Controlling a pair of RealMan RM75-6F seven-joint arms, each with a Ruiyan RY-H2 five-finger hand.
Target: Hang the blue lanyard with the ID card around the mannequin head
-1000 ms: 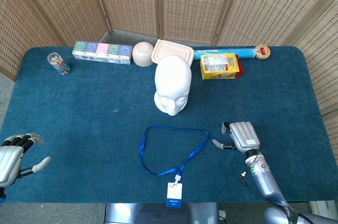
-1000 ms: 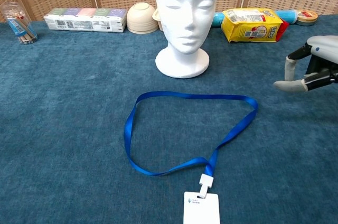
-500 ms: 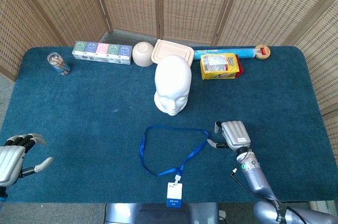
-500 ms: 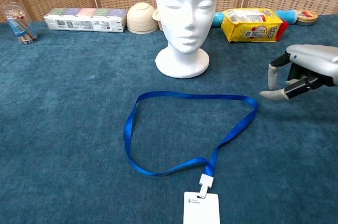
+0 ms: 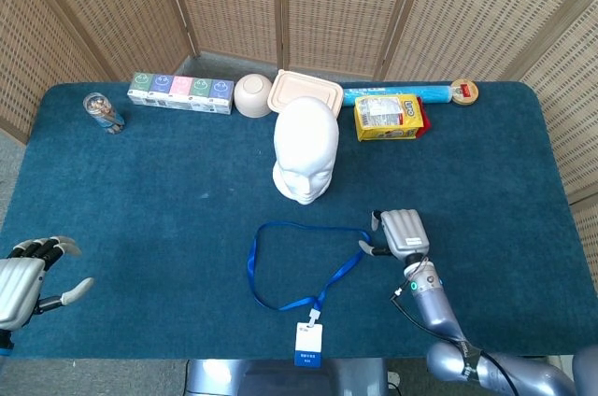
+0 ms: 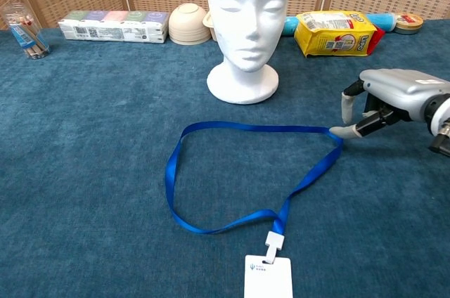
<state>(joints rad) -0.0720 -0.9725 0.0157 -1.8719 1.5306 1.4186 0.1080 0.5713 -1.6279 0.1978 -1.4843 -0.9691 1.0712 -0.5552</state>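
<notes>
Chest view: right hand is hovering unclenched, fingertips touching blue lanyard corner; pinch there, lifting wide over mannequin head.

No readable text; blurred print, perhaps a brand, on yellow bag.

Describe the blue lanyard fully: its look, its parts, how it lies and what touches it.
The blue lanyard is a flat ribbon of what looks like woven fabric, lying as an open loop on the table in front of the mannequin head. Its two ends meet at a white clip holding a white ID card, nearest the robot. The right hand is at the loop's far right corner, a fingertip at or just touching the ribbon; no grip is visible.
</notes>
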